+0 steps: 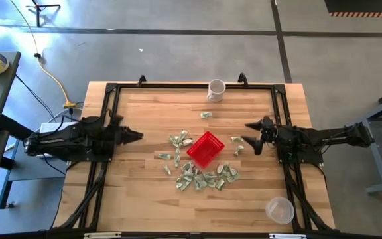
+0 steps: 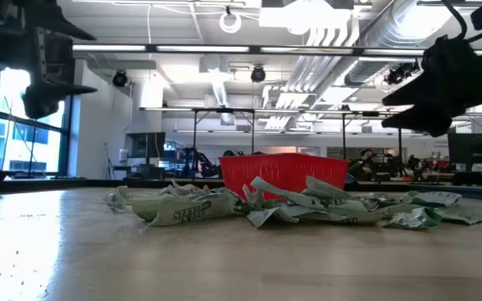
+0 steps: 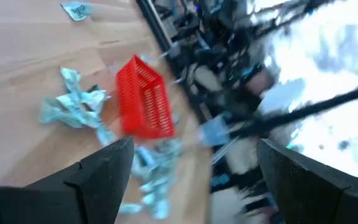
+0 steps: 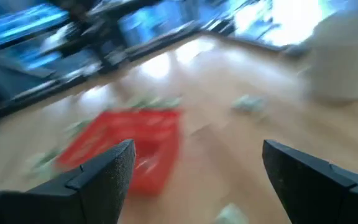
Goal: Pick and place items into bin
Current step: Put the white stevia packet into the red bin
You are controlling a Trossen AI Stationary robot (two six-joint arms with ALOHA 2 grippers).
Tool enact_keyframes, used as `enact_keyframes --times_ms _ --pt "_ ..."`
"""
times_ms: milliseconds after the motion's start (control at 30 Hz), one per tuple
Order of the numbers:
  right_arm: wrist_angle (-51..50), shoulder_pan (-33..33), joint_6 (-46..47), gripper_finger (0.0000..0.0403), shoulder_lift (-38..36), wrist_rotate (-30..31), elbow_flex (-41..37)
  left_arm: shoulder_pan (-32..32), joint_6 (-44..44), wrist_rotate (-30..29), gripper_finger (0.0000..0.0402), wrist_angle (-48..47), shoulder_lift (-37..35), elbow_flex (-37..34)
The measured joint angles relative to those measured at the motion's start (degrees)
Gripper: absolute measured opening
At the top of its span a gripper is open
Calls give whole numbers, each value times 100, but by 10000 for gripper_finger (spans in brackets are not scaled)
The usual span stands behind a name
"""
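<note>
The bin, a small red basket (image 1: pixel 205 148), stands at the table's middle and shows too in the low view (image 2: pixel 284 173), the left wrist view (image 3: pixel 143 99) and the right wrist view (image 4: pixel 129 146). Several crumpled green-and-white items (image 1: pixel 204 178) lie around it on the wood, most on its near side (image 2: pixel 224 205), one apart toward the far edge (image 1: pixel 206 115). My left gripper (image 1: pixel 138 136) hangs open above the table left of the pile, its fingers (image 3: pixel 104 174) empty. My right gripper (image 1: pixel 252 133) hangs open to the right of the bin, also empty.
A white mug (image 1: pixel 216 89) stands near the far edge and a clear plastic cup (image 1: pixel 280 210) near the right front corner. A black frame (image 1: pixel 111 93) runs along the table's sides. Bare wood lies between the left gripper and the pile.
</note>
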Motion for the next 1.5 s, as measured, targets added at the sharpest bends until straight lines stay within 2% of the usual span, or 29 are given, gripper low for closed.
enact_keyframes --times_ms 67,167,267,333,400,500,567,633,700,767,833,900,967,1067,1167,1300,1367,1500 --pt "36 2 -173 342 0 407 0 0 -107 -36 374 -14 1 0" --pt "36 3 -148 342 3 703 -2 -2 -229 -323 374 32 4 0" --pt "984 -4 2020 342 0 781 -11 -2 -571 -716 374 135 4 0" --pt "1842 -65 2514 342 4 1456 -7 0 -691 -826 374 208 4 0" --pt "2683 -75 2991 342 -63 1671 -4 0 -706 -833 374 213 4 0" --pt "4166 -77 2400 342 79 1924 2 0 -722 -867 374 201 19 0" --pt "4920 -76 2174 342 274 1738 9 -2 -718 -991 374 192 25 0" --pt "5082 -77 2162 342 583 1421 202 -2 -640 -1154 374 175 38 0" --pt "4930 -77 2271 342 1063 1381 598 -2 -509 -1272 374 128 39 0" --pt "4550 -88 2176 342 1648 1431 1098 0 -385 -1282 374 131 39 0" --pt "3618 -129 1976 342 2035 1454 1579 0 -349 -1281 374 123 39 0" --pt "2101 -153 1860 342 2256 1427 2132 0 -310 -1281 374 84 39 0" --pt "156 -173 1907 342 2437 1364 2755 0 -259 -1281 374 45 39 0" --pt "-2694 -173 2359 342 2909 876 3581 0 -160 -1279 374 -26 39 0" --pt "-4470 -166 2366 342 3400 337 4214 0 -97 -1279 374 -194 39 0" --pt "-5468 -172 1734 342 4025 322 4650 -1 -92 -1277 374 -474 39 3" --pt "-5383 -170 1231 342 4316 188 4643 0 -97 -1287 374 -683 39 4" --pt "-5395 -227 242 342 5008 -517 4634 0 -99 -1305 374 -892 39 4"
